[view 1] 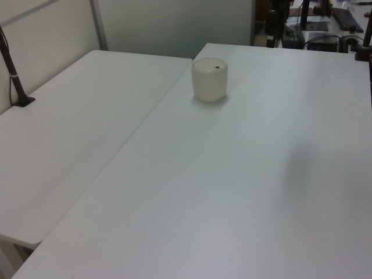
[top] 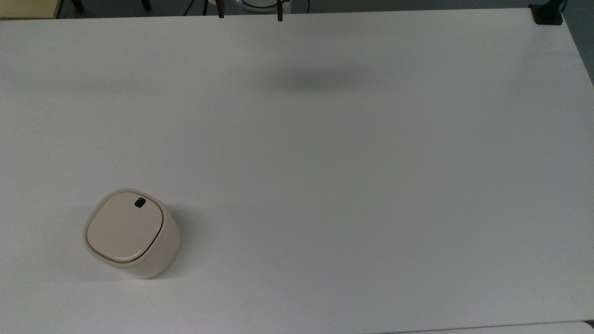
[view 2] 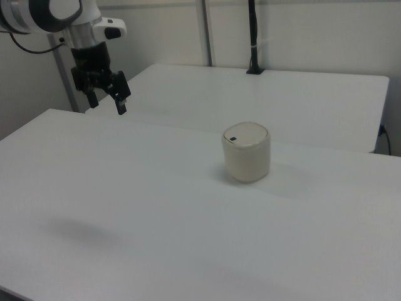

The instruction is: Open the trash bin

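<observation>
The trash bin (top: 131, 232) stands upright on the white table (top: 352, 185), lid shut (black button (top: 139, 202) on top). The gripper (view 2: 106, 103) hangs well apart from it — fingers spread, pinching nothing.

Robot arm (view 2: 56, 15) cut off above.

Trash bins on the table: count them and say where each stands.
1. The trash bin stands with its lid shut on the white table, toward the top view's lower left; in the right view it sits right of centre, far from the raised gripper.
</observation>
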Available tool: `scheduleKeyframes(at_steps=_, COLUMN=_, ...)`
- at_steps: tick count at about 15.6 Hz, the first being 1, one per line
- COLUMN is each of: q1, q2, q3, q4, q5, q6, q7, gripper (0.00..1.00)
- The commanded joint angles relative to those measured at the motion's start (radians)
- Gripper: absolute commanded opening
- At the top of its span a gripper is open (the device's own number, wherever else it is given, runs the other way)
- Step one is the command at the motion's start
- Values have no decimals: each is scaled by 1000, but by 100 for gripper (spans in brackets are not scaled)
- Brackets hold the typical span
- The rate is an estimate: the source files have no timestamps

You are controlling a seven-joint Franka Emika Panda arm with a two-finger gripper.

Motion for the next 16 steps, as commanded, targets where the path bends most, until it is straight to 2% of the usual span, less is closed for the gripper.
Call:
scheduleKeyframes(at_steps=1, q1=21, q2=-26, q3=-17, q4=-37, q5=-1, q6=29, q7=-10, gripper=100)
scheduleKeyframes(at_steps=16, q1=19, q2=-29, q3=-26, q4=-34, q5=-3, q6=26, q7=-15, gripper=100)
